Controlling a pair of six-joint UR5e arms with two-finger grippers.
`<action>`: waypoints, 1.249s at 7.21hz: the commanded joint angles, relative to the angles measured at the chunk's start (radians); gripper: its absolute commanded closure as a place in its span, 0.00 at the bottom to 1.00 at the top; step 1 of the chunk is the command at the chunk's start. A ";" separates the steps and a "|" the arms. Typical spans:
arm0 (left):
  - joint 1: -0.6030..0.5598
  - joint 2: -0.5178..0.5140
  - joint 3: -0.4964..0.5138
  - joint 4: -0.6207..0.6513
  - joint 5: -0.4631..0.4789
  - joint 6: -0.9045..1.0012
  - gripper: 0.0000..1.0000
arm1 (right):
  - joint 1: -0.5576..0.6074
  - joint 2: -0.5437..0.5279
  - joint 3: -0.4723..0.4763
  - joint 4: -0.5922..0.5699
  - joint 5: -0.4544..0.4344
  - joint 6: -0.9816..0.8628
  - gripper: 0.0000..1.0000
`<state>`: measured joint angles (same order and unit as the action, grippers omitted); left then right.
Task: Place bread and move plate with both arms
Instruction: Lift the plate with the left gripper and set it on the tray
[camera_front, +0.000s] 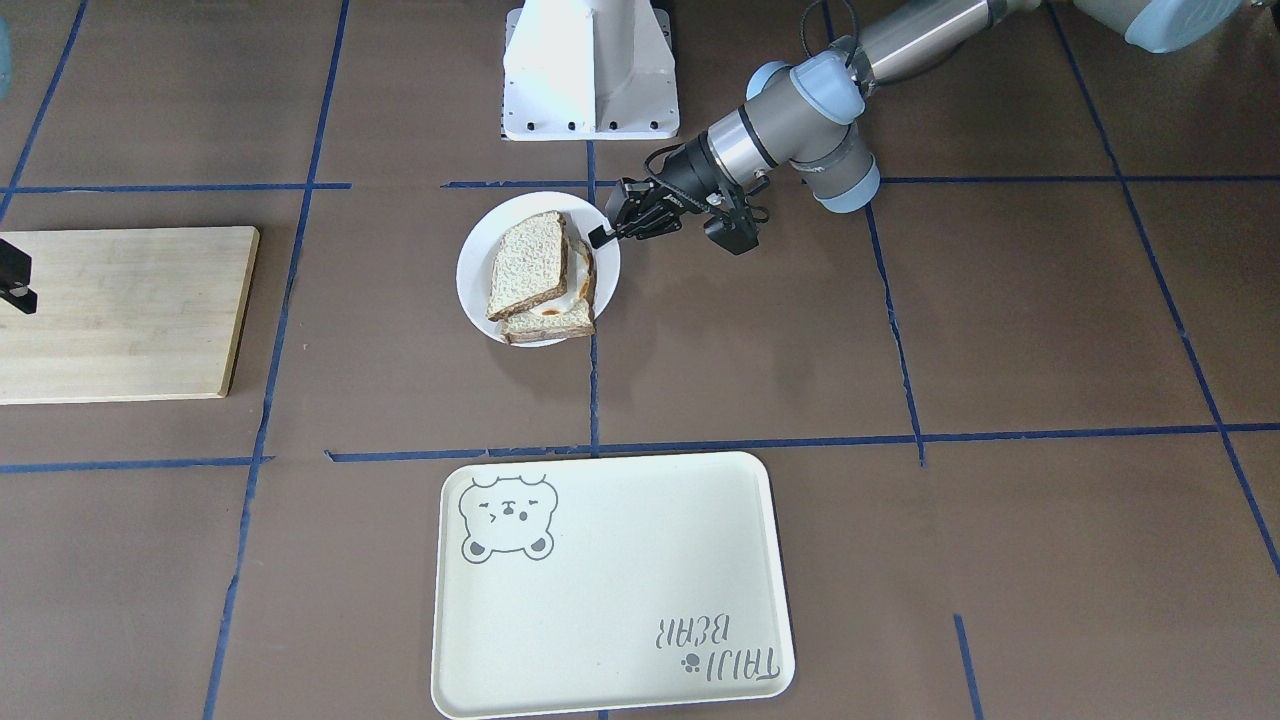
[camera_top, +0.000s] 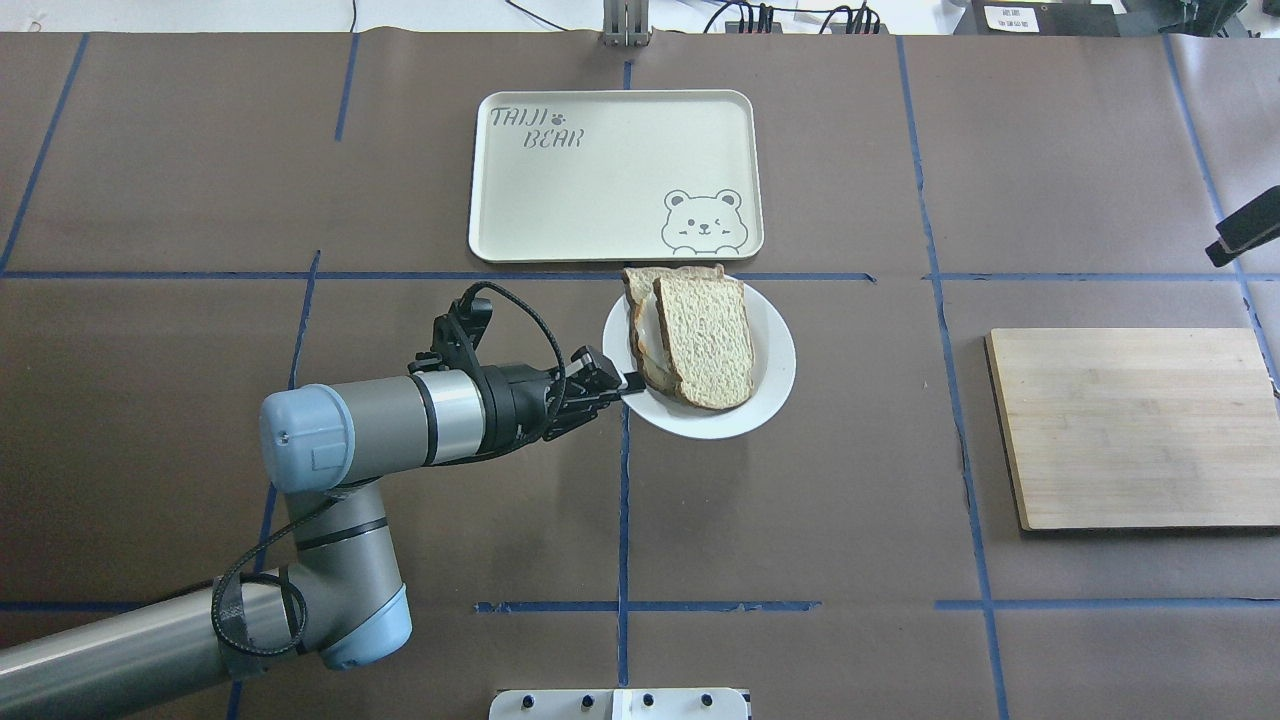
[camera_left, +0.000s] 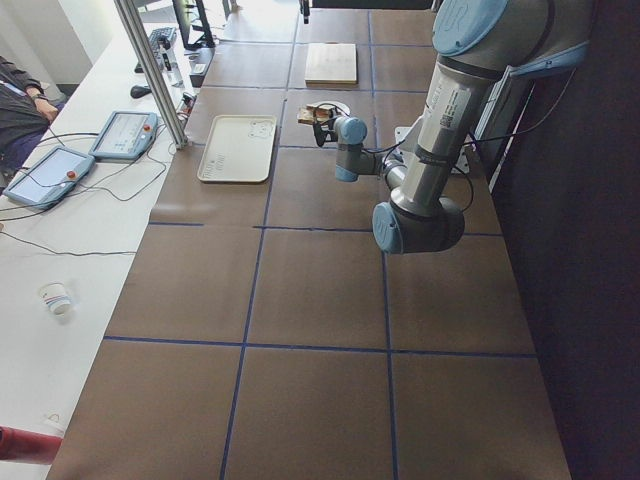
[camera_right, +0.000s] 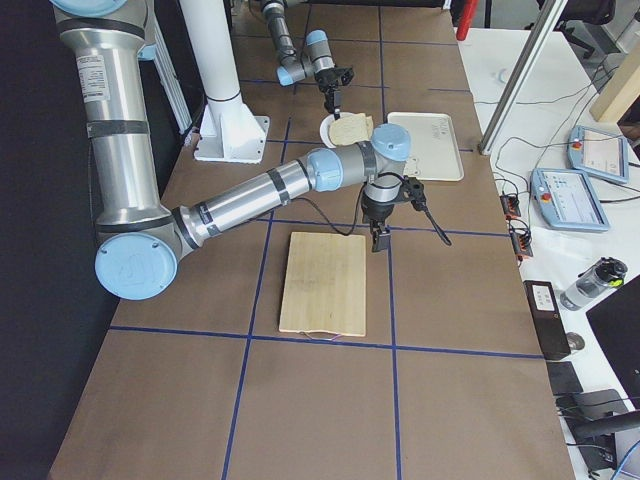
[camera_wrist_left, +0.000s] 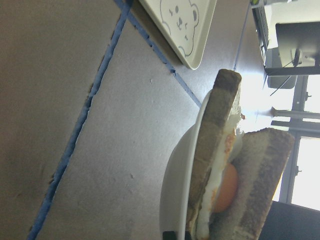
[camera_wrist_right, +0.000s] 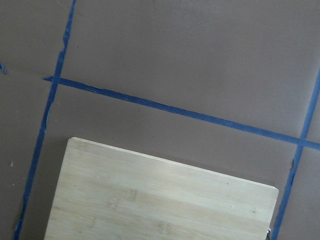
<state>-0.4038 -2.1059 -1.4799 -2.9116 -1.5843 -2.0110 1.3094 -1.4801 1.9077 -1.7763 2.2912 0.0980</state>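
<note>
The white plate (camera_front: 478, 270) (camera_top: 772, 372) is held up above mid-table. A plain bread slice (camera_front: 528, 265) (camera_top: 705, 340) lies on top of a second slice carrying a fried egg (camera_wrist_left: 227, 186), and the plain slice is offset from the one below. My left gripper (camera_front: 603, 236) (camera_top: 628, 382) reaches in raised and slanting down, with its fingertips closed over the plate's rim (camera_wrist_left: 172, 200) on the robot's left side. My right gripper (camera_right: 380, 238) (camera_top: 1243, 233) hangs above the far edge of the cutting board; its fingers are cropped and too small to judge.
A cream bear tray (camera_front: 610, 580) (camera_top: 600, 190) lies just beyond the plate on the operators' side. A bamboo cutting board (camera_front: 120, 310) (camera_top: 1130, 425) (camera_wrist_right: 160, 200) rests on the robot's right. The white base pedestal (camera_front: 590, 70) stands behind the plate.
</note>
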 joint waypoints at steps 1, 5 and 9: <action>-0.033 -0.009 0.015 0.002 0.166 -0.209 0.96 | 0.083 -0.052 -0.051 0.002 0.060 -0.174 0.00; -0.138 -0.179 0.340 0.012 0.276 -0.391 0.96 | 0.195 -0.071 -0.140 0.005 0.065 -0.238 0.00; -0.150 -0.307 0.558 0.029 0.273 -0.385 0.94 | 0.197 -0.074 -0.194 0.003 0.070 -0.238 0.00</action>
<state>-0.5535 -2.3900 -0.9565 -2.8890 -1.3100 -2.4009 1.5060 -1.5548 1.7237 -1.7733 2.3590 -0.1405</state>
